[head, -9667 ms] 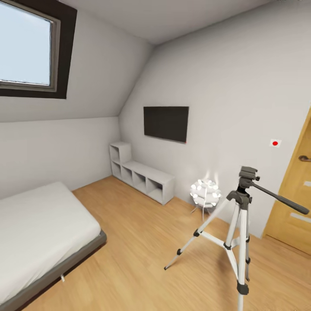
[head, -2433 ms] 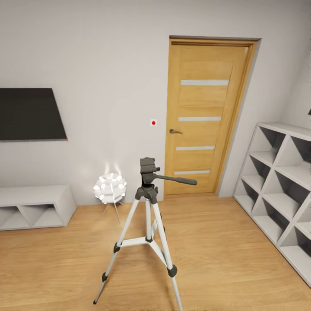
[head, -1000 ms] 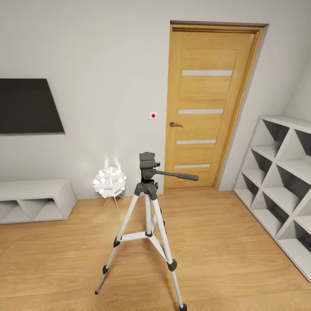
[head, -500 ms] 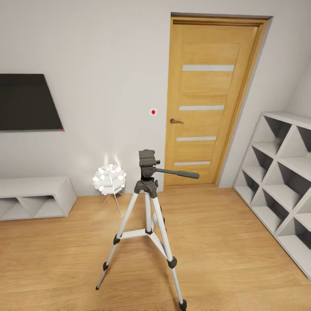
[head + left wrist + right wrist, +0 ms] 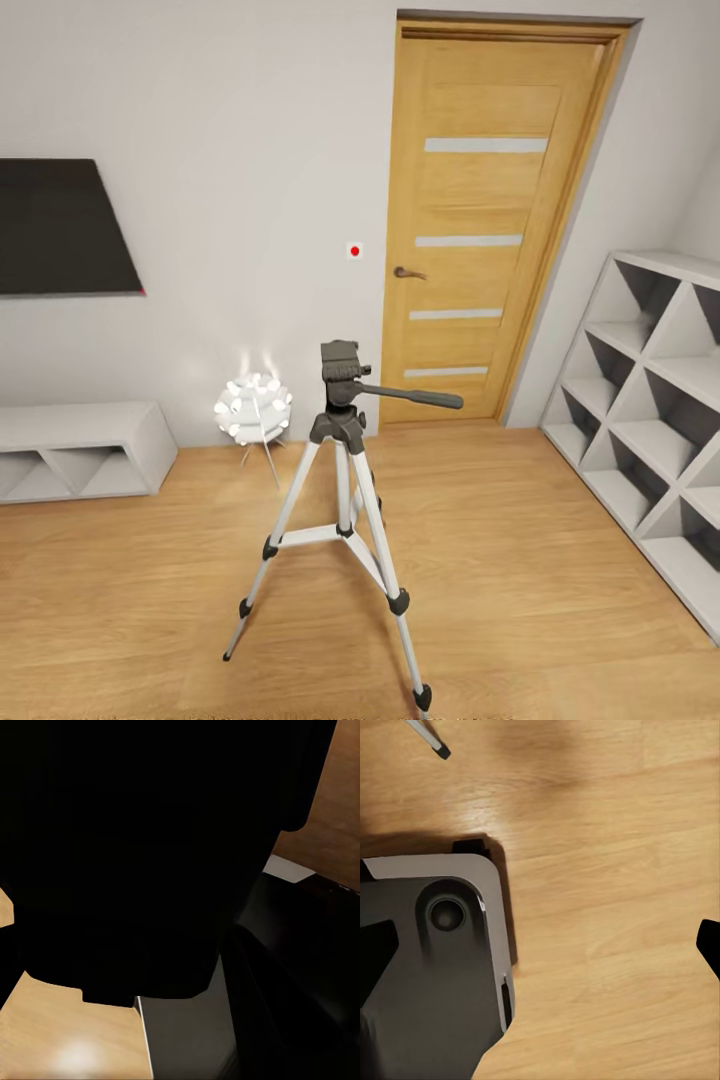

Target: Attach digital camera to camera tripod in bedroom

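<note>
Silver-legged camera tripod with black pan head, standing free on light wood floor before wooden door, legs splayed for stability. Digital camera seen as large black shape between left gripper's fingers; either end effector's state: cannot tell.

Camera tripod silver legs, black head; door honey wood, pale stripes; floor light wood

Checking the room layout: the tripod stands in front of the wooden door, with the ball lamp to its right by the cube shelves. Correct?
Not quite. In the head view the ball lamp is left of the tripod, beside the low white shelf; the cube shelves stand right.
</note>
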You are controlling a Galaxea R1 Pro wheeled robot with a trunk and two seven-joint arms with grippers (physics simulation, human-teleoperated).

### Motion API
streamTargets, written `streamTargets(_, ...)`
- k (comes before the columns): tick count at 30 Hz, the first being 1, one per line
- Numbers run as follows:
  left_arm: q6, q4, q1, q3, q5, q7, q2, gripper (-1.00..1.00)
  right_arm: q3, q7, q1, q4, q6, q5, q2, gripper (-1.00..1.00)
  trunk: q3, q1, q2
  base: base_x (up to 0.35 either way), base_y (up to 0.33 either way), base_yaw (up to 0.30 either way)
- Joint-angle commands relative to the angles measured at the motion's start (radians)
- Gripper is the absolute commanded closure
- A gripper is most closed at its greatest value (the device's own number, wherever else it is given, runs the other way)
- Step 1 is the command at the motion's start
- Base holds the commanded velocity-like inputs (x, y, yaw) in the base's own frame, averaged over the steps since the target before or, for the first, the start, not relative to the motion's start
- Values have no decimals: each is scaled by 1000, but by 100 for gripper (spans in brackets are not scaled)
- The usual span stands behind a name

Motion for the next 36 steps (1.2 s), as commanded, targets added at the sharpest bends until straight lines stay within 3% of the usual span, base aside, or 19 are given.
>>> streamTargets(1, -1, -1, -1, -9, 6, 2, 0, 100, -4, 2, -1, 3, -7, -3, 0, -100, -4, 0, -2, 0, 0, 0)
streamTargets(36, -1, -1, -1, -9, 6, 2, 0, 100, -4, 3, -1, 2, -7, -3, 0, -100, -59, 0, -2, 0, 0, 0)
